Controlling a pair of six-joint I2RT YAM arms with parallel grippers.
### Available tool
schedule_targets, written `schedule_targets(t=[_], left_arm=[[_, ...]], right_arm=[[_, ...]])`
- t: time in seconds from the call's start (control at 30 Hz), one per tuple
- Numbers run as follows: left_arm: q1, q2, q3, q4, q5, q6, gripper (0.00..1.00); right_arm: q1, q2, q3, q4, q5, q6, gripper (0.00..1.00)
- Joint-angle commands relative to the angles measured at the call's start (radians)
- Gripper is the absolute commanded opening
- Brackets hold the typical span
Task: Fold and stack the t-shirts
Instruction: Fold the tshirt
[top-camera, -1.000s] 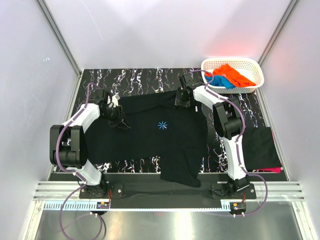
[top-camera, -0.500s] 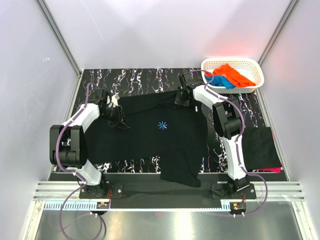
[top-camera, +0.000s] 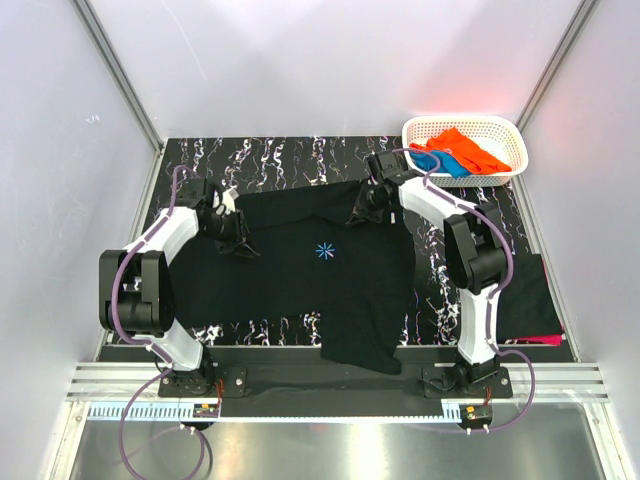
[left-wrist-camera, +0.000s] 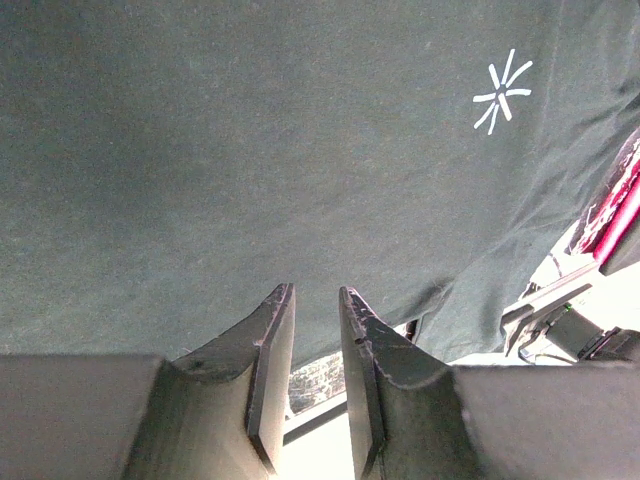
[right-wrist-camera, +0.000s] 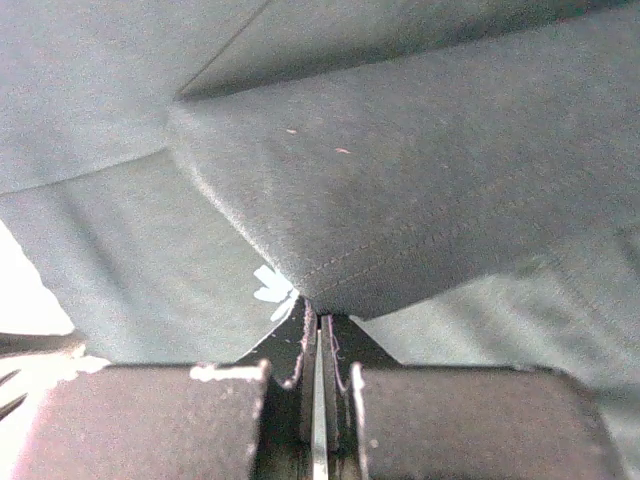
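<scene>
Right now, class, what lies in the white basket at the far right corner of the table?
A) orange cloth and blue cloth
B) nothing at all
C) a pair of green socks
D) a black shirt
A: the top view shows the orange shirt and the blue shirt bunched together inside the basket, while the black shirt lies spread on the table.
</scene>
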Motion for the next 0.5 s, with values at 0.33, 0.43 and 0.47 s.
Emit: schedule_targets(t=[0.33,0.43,0.47], left_arm=[[0.007,-0.031,-0.026,0.038,0.053,-0.007,0.29],[0.009,-0.032,-0.027,0.04,0.054,-0.009,0.28],[0.007,-0.029,-0.027,0.038,0.053,-0.009,0.28]], right_arm=[[0.02,-0.068,-0.076,0.023,-0.18,0.244,0.0],[0.026,-0.07,-0.085,0.05,-0.194,0.293,0.0],[0.033,-0.068,-0.087,0.06,-0.2,0.301,0.0]])
